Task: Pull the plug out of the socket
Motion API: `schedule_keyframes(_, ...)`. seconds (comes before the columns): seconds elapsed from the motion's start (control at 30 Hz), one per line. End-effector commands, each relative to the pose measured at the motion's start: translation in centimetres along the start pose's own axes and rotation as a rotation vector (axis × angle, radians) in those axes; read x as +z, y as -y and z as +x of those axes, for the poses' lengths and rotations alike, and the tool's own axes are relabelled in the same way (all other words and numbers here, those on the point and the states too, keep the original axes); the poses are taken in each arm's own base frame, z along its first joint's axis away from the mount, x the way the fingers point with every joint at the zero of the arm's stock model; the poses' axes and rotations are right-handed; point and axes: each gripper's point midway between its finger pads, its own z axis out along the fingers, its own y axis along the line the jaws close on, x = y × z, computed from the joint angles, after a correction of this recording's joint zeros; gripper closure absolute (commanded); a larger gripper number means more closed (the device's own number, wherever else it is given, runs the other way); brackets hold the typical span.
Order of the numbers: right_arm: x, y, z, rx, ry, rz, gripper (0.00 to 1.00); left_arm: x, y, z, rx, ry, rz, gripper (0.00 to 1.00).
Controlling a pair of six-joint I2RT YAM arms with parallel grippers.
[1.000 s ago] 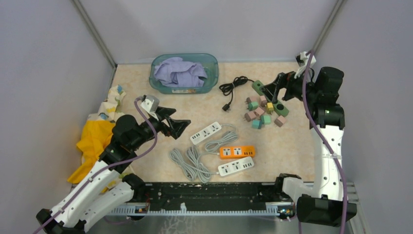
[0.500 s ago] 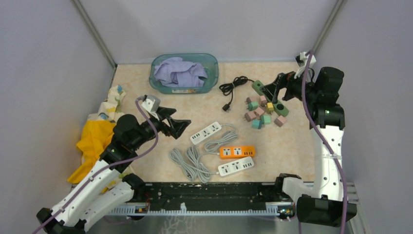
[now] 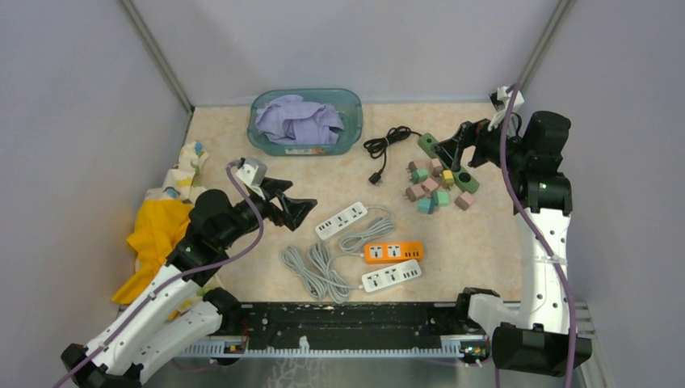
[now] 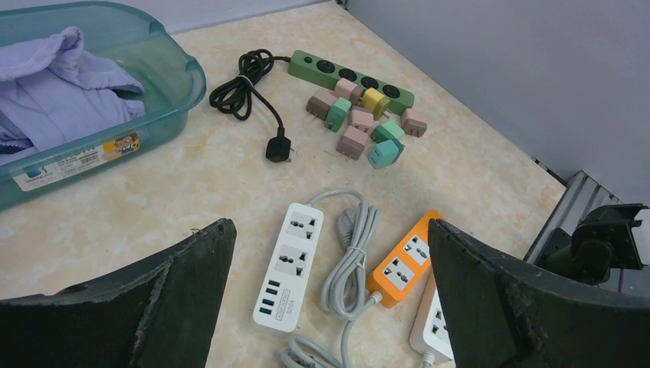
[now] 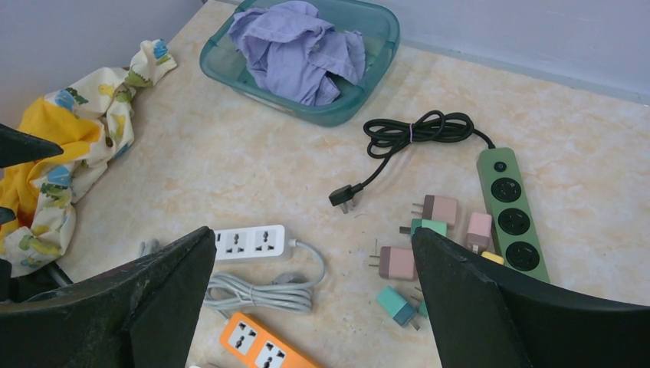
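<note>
Left gripper [image 3: 296, 199] and right gripper [image 3: 457, 145] spread wide, empty, green power strip [image 5: 511, 205] near worktop's [image 3: 485, 234] far-right corner (yellow plug [image 4: 375, 100] touching it)

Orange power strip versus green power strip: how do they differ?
The orange power strip lies mid-table beside a white strip. The green power strip lies far right beside coloured adapters. Orange shows two white-faced sockets, while green has a row of round dark ones. Green looks slimmer and longer than orange. Both lie flat, sockets up.
</note>
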Motion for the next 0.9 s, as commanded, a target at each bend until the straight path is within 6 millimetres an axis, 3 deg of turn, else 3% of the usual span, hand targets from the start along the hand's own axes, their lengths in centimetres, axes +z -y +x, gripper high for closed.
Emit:
schedule_keyframes(0.0, -1.02, -0.81, -1.74, -0.057, 0.051, 0.0, 0.01, 0.01, -0.38, 0.11, 0.012, 0.008, -0.01, 0.0)
schedule_keyframes(0.87, -1.05, -0.67, -1.45, -0.057, 0.051, 0.01, 0.01, -0.01, -0.55, 0.49, 0.013, 0.0, -0.014, 0.0)
